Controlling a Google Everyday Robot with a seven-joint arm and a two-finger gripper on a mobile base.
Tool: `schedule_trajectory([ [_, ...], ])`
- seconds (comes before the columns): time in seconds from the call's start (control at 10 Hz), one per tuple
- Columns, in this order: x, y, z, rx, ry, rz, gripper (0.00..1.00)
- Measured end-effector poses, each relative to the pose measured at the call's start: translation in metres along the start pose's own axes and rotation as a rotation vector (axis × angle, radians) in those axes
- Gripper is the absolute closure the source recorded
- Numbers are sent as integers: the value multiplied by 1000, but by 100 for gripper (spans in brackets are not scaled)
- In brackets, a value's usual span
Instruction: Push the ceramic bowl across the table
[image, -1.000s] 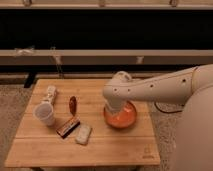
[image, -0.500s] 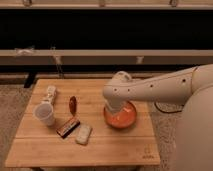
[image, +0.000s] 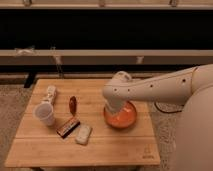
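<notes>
Gripper (image: 113, 109) sits low at the rim of the bowl (image: 126, 119), presumably placed to shove it across the table (image: 100, 149); apart or together, can't tell.

Dim warm light. Dark wall panels (image: 100, 29) span the upper frame, split by pale horizontal ledges, one at the top edge (image: 75, 4), one mid-frame (image: 90, 56). Speckled grey carpet (image: 12, 107) at left. Low light-wood plank table (image: 100, 150) lower center.
</notes>
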Motion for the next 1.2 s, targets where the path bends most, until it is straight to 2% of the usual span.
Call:
schedule_trajectory([
  [0.4,0,0,-1,4,2,1,96],
  [0.6,-5,-11,6,6,33,-31,96],
  [0.9,-18,-33,38,-8,94,-37,96],
  [1.2,-25,-50,67,-23,126,-17,99],
])
